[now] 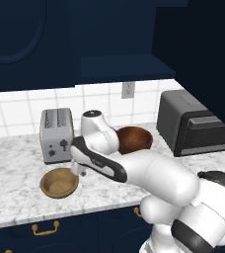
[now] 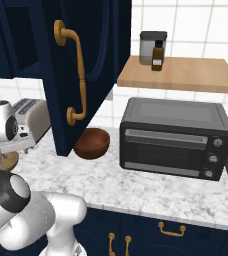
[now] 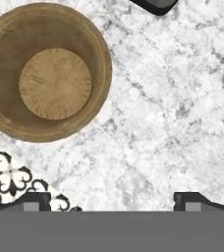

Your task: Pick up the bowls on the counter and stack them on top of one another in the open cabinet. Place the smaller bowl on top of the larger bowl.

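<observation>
The smaller bowl (image 1: 59, 183), shallow and light tan, sits on the marbled counter (image 1: 16, 168) in front of a toaster. In the hand view it (image 3: 50, 74) lies at the upper left. My gripper (image 3: 112, 202) hangs open above bare counter just beside this bowl, with nothing between its fingertips (image 3: 33, 199). In the left base view the gripper (image 1: 80, 171) points down next to the bowl's right rim. The larger bowl (image 1: 134, 139), dark reddish-brown, stands further back on the counter, also seen as (image 2: 92, 143). The open cabinet (image 1: 124, 66) is above, its inside in shadow.
A silver toaster (image 1: 56, 134) stands behind the tan bowl. A black toaster oven (image 2: 176, 142) sits right of the dark bowl. An open navy cabinet door (image 2: 86, 65) with a brass handle hangs over the counter. A wooden shelf (image 2: 186, 75) carries a jar and a bottle.
</observation>
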Controlling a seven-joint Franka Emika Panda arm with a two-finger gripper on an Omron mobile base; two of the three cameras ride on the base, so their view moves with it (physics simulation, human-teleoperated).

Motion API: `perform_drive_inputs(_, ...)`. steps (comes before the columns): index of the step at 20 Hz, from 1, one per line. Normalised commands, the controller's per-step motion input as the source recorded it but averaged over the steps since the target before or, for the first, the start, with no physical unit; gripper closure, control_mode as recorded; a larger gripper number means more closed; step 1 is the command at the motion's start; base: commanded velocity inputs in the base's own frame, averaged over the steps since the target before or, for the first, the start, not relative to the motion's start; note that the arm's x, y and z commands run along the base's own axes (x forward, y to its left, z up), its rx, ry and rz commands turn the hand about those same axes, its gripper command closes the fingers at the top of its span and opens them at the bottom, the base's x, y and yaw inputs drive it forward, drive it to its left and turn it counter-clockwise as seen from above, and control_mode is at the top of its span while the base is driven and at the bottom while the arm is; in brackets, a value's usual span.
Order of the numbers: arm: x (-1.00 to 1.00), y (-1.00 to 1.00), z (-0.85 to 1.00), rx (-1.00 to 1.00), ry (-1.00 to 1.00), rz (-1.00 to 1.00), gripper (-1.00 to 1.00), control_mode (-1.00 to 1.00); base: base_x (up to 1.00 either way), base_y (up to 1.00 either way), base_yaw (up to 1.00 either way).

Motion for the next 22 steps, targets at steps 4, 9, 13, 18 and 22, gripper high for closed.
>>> perform_drive_inputs(4, 0.20, 0.13, -0.64, 0.00, 0.01, 0.00, -1.00, -1.00, 0.00, 0.00, 0.00)
perform_drive_inputs(9, 0.20, 0.25, -0.16, 0.01, 0.01, -0.01, -1.00, -1.00, 0.00, 0.00, 0.00)
perform_drive_inputs(13, 0.19, 0.13, -0.11, 0.05, 0.00, -0.03, -1.00, -1.00, 0.00, 0.00, 0.00)
perform_drive_inputs(18, 0.03, 0.14, -0.30, 0.02, 0.00, 0.00, -1.00, -1.00, 0.00, 0.00, 0.00)
perform_drive_inputs(22, 0.10, 0.43, -0.21, 0.00, 0.00, -0.03, -1.00, -1.00, 0.00, 0.00, 0.00)
